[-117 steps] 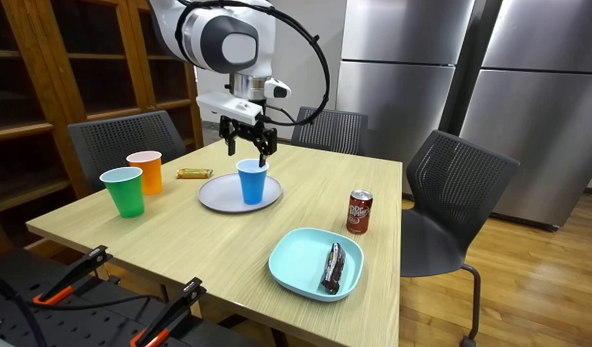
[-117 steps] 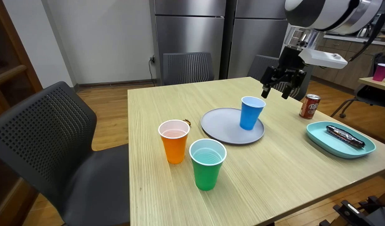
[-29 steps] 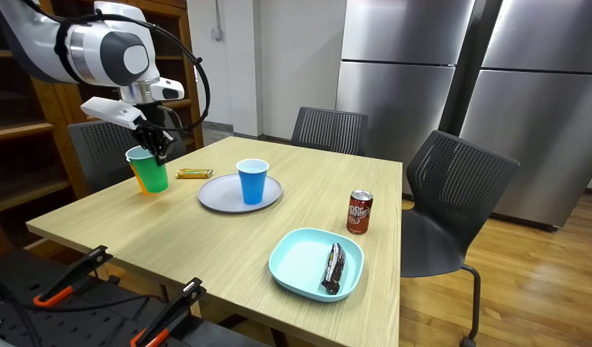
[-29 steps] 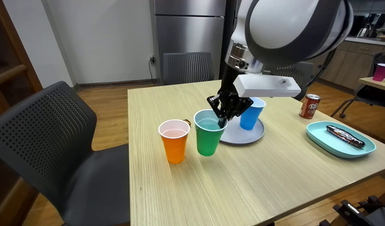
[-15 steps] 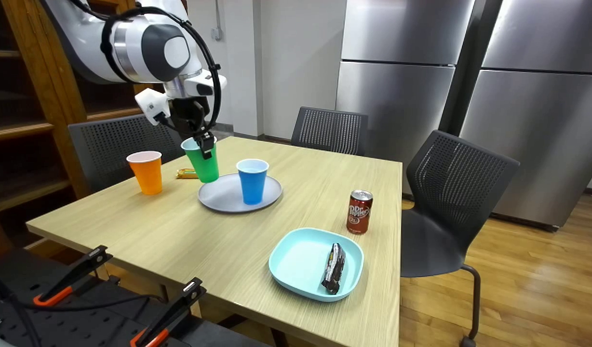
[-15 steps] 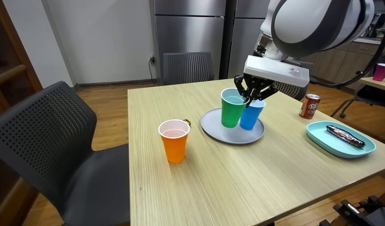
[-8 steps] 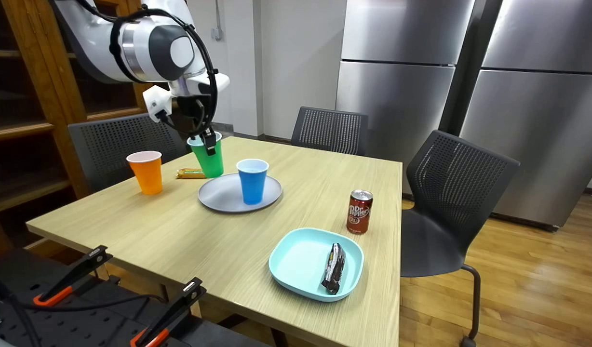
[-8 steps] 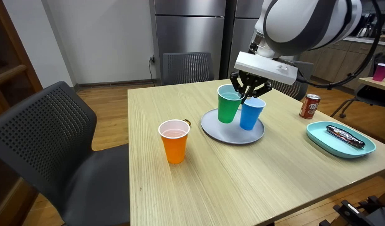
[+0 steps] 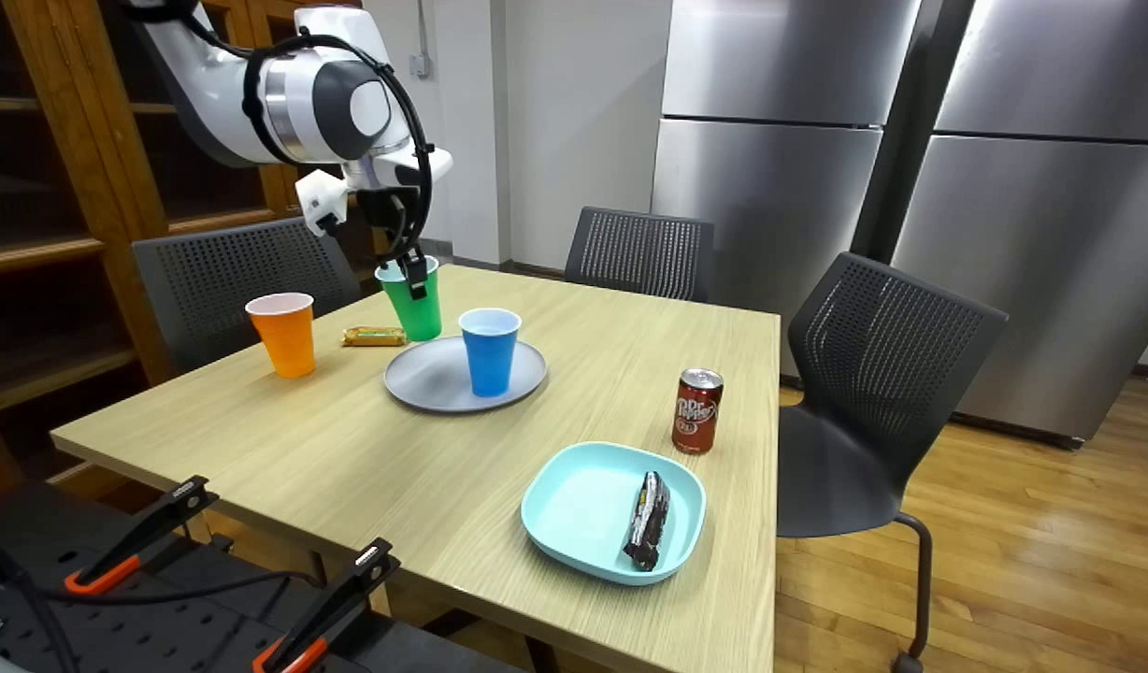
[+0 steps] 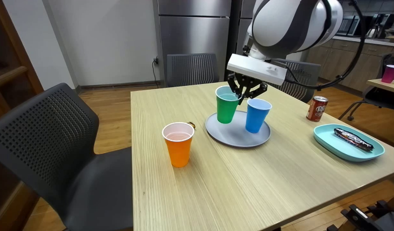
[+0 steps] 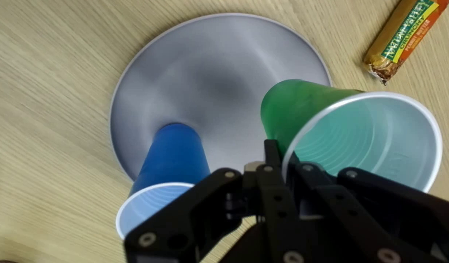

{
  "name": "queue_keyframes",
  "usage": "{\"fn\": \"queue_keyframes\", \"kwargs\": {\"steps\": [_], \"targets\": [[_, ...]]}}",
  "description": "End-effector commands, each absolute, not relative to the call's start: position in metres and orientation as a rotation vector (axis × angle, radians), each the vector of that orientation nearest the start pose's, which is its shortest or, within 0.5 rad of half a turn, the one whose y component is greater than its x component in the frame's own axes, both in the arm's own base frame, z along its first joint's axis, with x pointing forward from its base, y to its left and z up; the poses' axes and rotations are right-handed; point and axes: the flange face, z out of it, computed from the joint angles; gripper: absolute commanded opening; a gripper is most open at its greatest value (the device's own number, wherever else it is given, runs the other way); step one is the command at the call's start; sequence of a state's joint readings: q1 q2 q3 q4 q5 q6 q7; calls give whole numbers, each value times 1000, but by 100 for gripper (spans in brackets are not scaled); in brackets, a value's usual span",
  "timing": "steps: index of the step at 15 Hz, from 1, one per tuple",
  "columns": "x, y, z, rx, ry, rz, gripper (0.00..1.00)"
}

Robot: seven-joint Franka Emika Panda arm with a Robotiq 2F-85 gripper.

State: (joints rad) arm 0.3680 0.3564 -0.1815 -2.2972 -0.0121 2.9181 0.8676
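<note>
The hand (image 11: 284,153) pinches the green cup (image 10: 227,109) by its rim above the grey plate (image 11: 217,62), on the side nearer the wrapped bar (image 11: 403,38), with the blue cup (image 10: 257,117) standing upright on the plate

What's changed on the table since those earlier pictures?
The pincer has pinched the green cup by its rim and carried it from beside the orange cup toward the grey plate. The orange cup, grey plate, blue cup, can and turquoise plate stayed put.

The white arm (image 10: 277,25) slopes in from above, its wrist (image 9: 376,170) bent. The gripper (image 11: 283,155) angles downward, two fingers (image 11: 271,151) pinched together.
</note>
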Motion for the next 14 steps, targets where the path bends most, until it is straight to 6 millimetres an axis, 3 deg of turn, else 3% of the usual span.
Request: {"fn": "queue_keyframes", "kwargs": {"steps": [1, 14], "targets": [[563, 108, 220, -2862, 1027, -388, 1], [588, 95, 189, -2708, 1212, -324, 1]]}}
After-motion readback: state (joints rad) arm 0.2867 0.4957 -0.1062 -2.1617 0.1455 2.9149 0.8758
